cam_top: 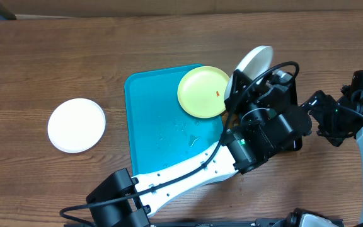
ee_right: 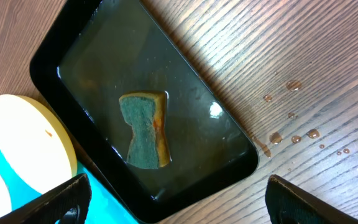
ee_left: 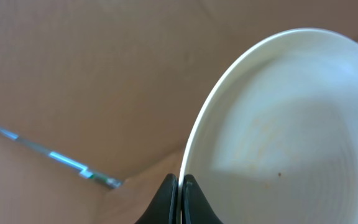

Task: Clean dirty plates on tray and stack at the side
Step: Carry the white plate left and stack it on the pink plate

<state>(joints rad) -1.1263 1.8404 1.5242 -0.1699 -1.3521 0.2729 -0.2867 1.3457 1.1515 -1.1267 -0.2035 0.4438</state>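
Right up against the left wrist camera, the left claw [ee_left: 180, 186] is seen pinched shut on the rim of a white plate [ee_left: 278, 124]. That plate is held up on its edge in the air, and a tiny dark speck is seen on its inside. From above, it is seen just past the far right corner of the blue tray [cam_top: 150, 126]. A green plate [cam_top: 203, 91] with a small orange spot is laid flat in the far right part of the tray. Wet marks are seen on the tray floor. Another white plate [cam_top: 76, 125] is laid flat on the wooden table [cam_top: 43, 63], well apart from the tray on its left. A black tray [ee_right: 247, 160] filled with water is set just to the right of the blue tray. A sponge [ee_right: 145, 130] is laid in that water. The right claw [ee_right: 178, 186] is held wide open above the black tray, with nothing in it. Water drops [ee_right: 291, 118] are seen on the table beside the black tray.
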